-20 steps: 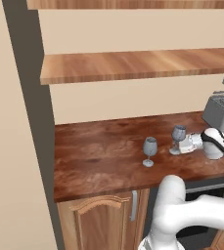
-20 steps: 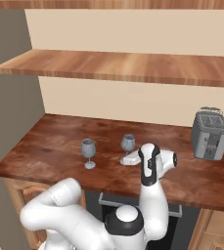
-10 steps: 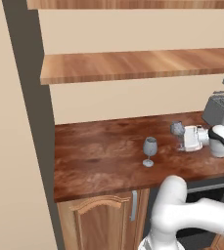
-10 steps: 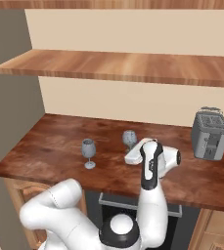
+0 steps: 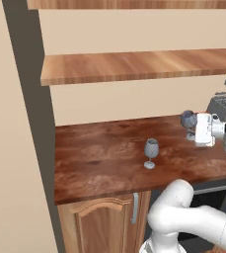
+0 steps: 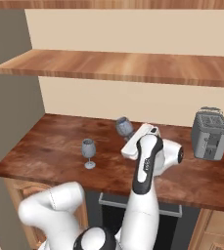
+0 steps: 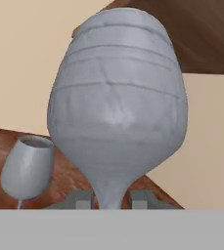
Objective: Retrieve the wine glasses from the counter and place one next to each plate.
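Gripper [image 7: 111, 199]: clamped on the stem of one wine glass [image 6: 124, 127], held tilted just above the counter [image 5: 99, 158] | second glass [image 5: 151, 149] stands upright near the front edge | Risk: your thin-stem hold may let it swing or slip.

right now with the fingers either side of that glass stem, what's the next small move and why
Probably lift straight up a little. In the hand view the gripper has a finger on each side of the near wine glass's stem, apparently closed on it. In the left base view its foot looks low over the counter; the other glass stands apart.
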Controlling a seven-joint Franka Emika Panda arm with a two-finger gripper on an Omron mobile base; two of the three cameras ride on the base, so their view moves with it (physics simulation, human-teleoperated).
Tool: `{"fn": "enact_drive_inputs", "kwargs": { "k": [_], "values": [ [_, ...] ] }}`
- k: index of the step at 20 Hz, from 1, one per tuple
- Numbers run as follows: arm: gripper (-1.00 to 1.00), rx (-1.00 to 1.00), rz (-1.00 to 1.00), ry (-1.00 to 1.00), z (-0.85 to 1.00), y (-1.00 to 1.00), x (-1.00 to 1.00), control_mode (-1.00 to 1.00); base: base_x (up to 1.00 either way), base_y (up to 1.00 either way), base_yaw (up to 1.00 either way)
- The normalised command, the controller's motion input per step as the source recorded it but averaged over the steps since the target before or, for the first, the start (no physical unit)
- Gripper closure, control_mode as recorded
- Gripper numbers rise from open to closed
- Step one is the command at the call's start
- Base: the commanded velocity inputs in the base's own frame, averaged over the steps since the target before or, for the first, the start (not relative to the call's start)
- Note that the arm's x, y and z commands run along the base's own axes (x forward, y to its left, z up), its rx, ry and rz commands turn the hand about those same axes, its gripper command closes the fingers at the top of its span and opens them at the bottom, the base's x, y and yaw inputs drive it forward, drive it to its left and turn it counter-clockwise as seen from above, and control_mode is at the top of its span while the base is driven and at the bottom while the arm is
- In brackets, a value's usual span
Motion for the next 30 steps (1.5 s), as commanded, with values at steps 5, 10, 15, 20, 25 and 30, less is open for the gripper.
{"fn": "enact_drive_inputs", "kwargs": {
  "k": [5, 10, 15, 20, 25, 30],
  "values": [
    [1.00, 0.06, -0.06, -0.04, 1.00, 0.00, -0.70, -1.00, 0.00, 0.00, 0.00],
    [1.00, 0.09, -0.05, 0.00, 0.99, 0.00, -0.89, -1.00, 0.00, 0.00, 0.00],
    [1.00, 0.13, -0.01, 0.00, 0.77, 0.13, -0.90, -1.00, 0.00, 0.00, 0.00],
    [1.00, 0.09, 0.00, 0.00, 0.65, 0.28, -0.69, -1.00, 0.00, 0.00, 0.00],
    [1.00, -0.02, 0.00, 0.00, 0.24, 0.58, -0.49, -1.00, 0.00, 0.00, 0.00],
    [1.00, -0.10, -0.04, 0.00, 0.01, 0.56, -0.25, -1.00, 0.00, 0.00, 0.00]
  ]
}}
